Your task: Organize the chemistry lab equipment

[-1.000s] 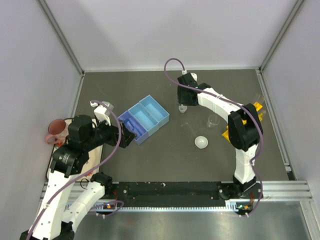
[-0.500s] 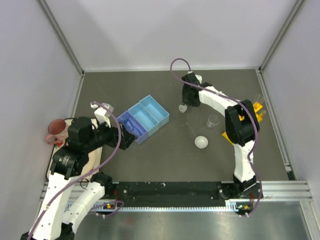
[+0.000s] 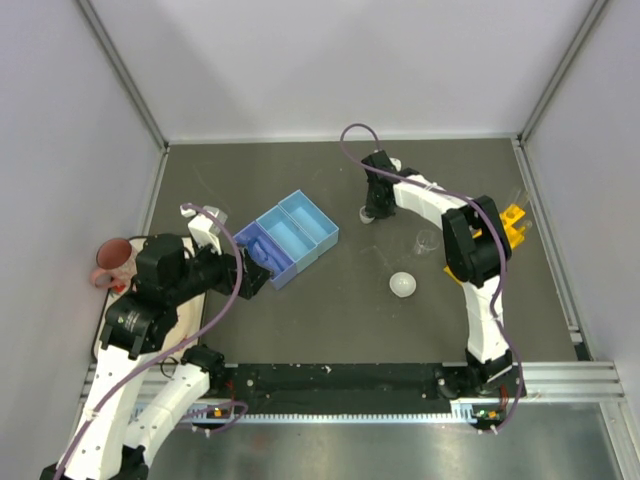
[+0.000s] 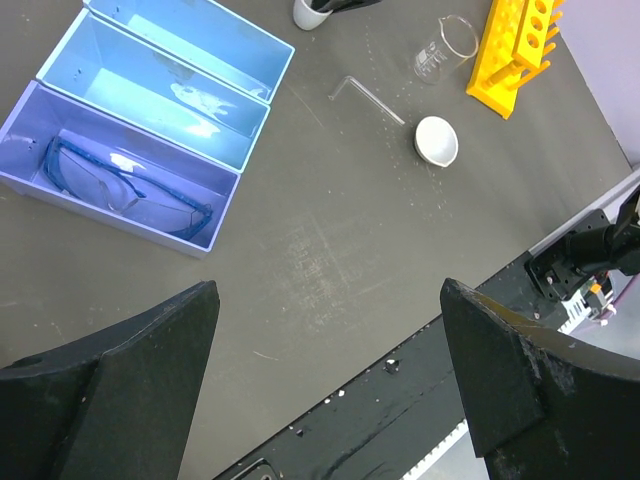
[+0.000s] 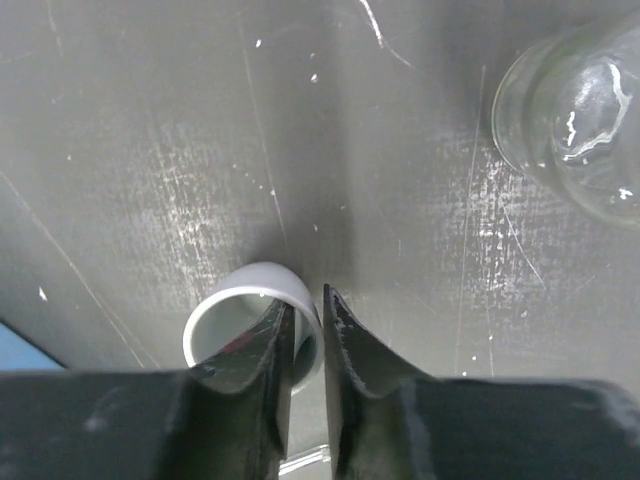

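From above, the right hand (image 3: 371, 212) is down on the dark surface (image 3: 330, 330) at upper middle, right of the light-blue three-compartment tray (image 3: 318, 222), with a small clear beaker (image 3: 427, 241), a loose white round dish (image 3: 402, 285) and the yellow holed tube rack (image 3: 515, 222) at its lower right. The left wrist view shows the left hand (image 4: 328, 330) spread wide, holding nothing, and blue-framed goggles (image 4: 125, 195) in the tray's lowest compartment at upper left. The right wrist view shows the right fingers (image 5: 262, 350) pinching the wall of a small white round dish (image 5: 235, 300), one inside, one outside.
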{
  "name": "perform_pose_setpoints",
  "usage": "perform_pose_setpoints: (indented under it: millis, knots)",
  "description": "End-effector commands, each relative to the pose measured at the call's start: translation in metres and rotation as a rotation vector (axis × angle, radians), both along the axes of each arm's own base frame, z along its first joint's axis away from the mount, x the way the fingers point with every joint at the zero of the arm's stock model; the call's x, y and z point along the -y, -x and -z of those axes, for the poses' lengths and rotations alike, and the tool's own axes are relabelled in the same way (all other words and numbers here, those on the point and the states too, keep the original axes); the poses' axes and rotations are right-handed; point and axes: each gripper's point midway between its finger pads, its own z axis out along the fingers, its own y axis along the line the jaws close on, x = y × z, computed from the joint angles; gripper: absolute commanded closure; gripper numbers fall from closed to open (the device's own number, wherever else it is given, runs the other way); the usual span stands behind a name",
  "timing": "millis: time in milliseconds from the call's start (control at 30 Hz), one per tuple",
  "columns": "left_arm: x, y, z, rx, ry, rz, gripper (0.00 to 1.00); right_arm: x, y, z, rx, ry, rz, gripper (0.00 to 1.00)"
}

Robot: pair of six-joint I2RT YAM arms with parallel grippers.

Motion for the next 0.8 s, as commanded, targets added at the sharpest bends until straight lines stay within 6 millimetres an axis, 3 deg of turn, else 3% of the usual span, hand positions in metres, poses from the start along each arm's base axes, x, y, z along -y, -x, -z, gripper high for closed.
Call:
perform_pose_setpoints:
  millis: [0,167,300,433,600,667,767]
  knots:
    - [0.001,-0.007,-0.008,0.053,0.004,-0.004,0.03,-0.012,-0.011,-0.017,0.056,-0.047,0.004,0.98]
    - [0.000,-0.005,-0.009,0.054,0.005,-0.003,0.03,-0.017,-0.010,-0.029,0.087,-0.034,-0.007,1.00]
    - [0.000,-0.004,-0.009,0.057,0.002,-0.005,0.03,-0.029,-0.007,-0.067,0.163,-0.015,-0.050,1.00]
    - [-0.001,-0.004,-0.007,0.053,-0.001,-0.009,0.03,-0.041,-0.002,-0.130,0.283,0.030,-0.096,1.00]
    - [0.000,-0.004,-0.008,0.055,0.002,-0.007,0.03,-0.077,0.015,-0.193,0.388,0.018,-0.185,1.00]
    - [0.000,-0.004,-0.008,0.055,0.004,-0.006,0.03,-0.100,0.026,-0.210,0.414,-0.008,-0.235,1.00]
    - [0.001,-0.003,-0.010,0.057,0.011,0.000,0.03,-0.136,0.041,-0.221,0.414,-0.068,-0.307,1.00]
